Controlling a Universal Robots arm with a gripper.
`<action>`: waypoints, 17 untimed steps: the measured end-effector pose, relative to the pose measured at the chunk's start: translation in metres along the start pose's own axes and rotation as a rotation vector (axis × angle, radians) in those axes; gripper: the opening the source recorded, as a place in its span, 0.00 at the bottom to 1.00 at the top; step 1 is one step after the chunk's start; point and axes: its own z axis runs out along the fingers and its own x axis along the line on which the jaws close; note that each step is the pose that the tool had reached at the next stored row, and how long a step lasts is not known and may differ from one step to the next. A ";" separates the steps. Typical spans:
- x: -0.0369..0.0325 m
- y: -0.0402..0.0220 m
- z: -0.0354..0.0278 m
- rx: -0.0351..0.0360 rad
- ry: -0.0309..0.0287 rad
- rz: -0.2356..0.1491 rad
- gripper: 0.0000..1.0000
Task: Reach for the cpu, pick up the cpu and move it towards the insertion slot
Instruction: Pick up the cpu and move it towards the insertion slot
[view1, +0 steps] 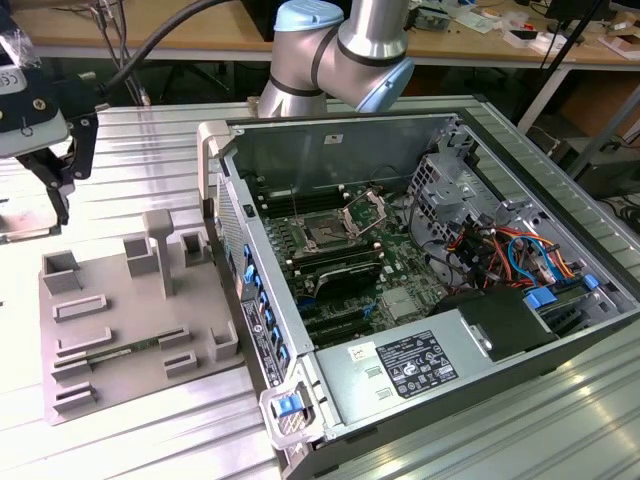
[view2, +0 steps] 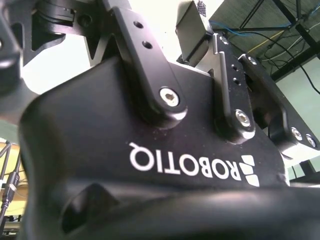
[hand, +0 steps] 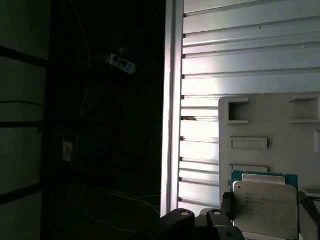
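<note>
The gripper (view1: 62, 188) has its jaws set narrowly against opposite edges of the cpu (hand: 265, 207), well above the height of the grey tray (hand: 260, 120). The insertion slot (view1: 326, 236) lies well apart inside the case, so the carry calls for a level chip and a gentle, steady grip.

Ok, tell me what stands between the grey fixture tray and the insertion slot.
In the exterior view, the computer case's upright side wall separates the tray from the slot.
</note>
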 end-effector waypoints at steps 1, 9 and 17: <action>0.0000 0.0000 -0.0013 0.0000 0.0000 0.000 0.54; 0.0000 0.0000 -0.0117 0.0000 0.0000 0.000 0.54; 0.0000 -0.0001 -0.0171 0.0000 0.0000 0.000 0.54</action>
